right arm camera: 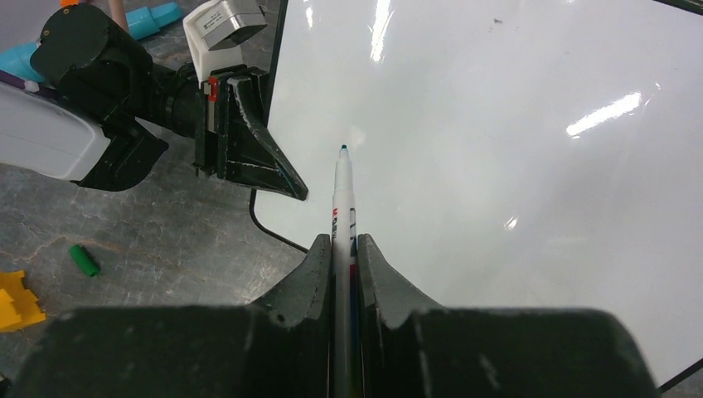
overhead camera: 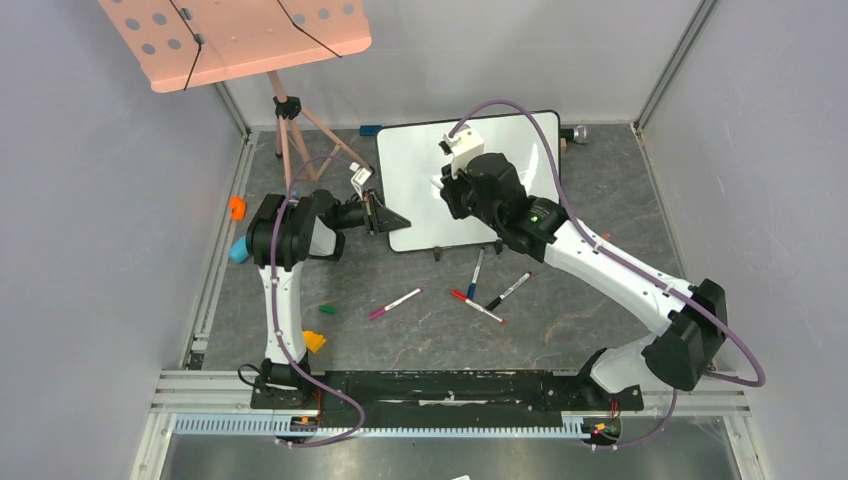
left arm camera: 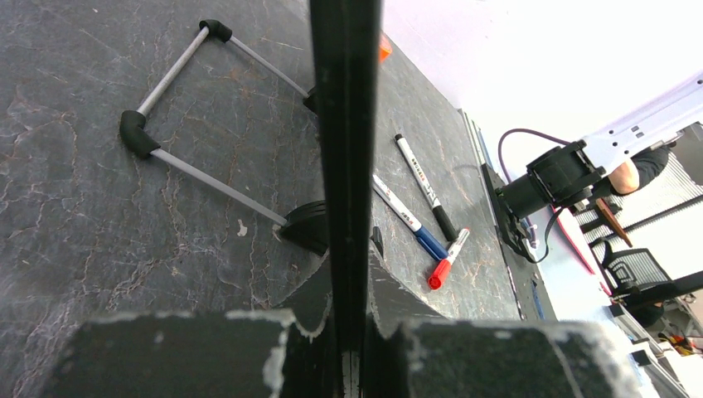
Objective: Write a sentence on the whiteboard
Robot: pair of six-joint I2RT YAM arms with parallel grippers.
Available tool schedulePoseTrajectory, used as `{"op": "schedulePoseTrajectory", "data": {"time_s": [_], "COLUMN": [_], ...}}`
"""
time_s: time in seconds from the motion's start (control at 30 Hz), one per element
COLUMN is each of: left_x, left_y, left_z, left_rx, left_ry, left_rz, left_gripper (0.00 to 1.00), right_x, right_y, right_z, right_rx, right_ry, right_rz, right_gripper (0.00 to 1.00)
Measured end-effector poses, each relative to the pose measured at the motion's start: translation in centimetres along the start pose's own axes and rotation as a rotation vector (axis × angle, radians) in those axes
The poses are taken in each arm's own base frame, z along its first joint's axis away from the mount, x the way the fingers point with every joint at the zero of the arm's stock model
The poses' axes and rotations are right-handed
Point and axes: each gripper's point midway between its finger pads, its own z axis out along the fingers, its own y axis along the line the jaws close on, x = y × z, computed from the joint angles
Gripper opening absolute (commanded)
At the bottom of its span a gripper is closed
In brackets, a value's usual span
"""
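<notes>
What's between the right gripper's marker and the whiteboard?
Nothing visible. The marker in the right gripper points at bare whiteboard; the left gripper clamps the board's left edge, off to one side of the tip.

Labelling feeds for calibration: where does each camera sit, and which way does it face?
Top external: above and behind, looking down on the left arm, right arm, whiteboard, loose markers.
Left wrist: along the left fingers, clamped on the board's black edge, toward those markers.
Right wrist: along the right fingers and held marker, at the board's face.
Shared: right wrist and top both show the left fingers.
</notes>
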Motion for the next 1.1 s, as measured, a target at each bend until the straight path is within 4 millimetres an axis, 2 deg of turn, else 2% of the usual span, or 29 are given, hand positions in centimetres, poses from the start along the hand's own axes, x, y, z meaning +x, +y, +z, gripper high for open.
{"op": "schedulePoseTrajectory", "data": {"time_s": [0.1, 0.37, 0.67, 1.1], "left_x": [0.0, 0.0, 0.0, 0.0], "left_y": [0.0, 0.0, 0.1, 0.1], "left_z": [0.0, 0.0, 0.0, 0.0], "left_rx": [0.000, 0.000, 0.000, 0.000], "left_ry": [0.000, 0.000, 0.000, 0.000], "left_rz": [-0.001, -0.002, -0.002, -0.002], "left_gripper": [0.02, 0.02, 0.02, 0.02], "right_x": [-0.4, -3.4, -2.6, -3.9], "right_y": [-0.1, 0.6, 1.9, 3.3], "right_z": [0.2, 1.5, 2.9, 5.3], "right_rx": [0.012, -0.004, -0.063, -0.106], "right_ry": [-0.005, -0.055, -0.033, -0.042], "right_rz": [0.001, 0.007, -0.014, -0.016], "right_gripper": [0.00, 0.00, 0.00, 0.00]}}
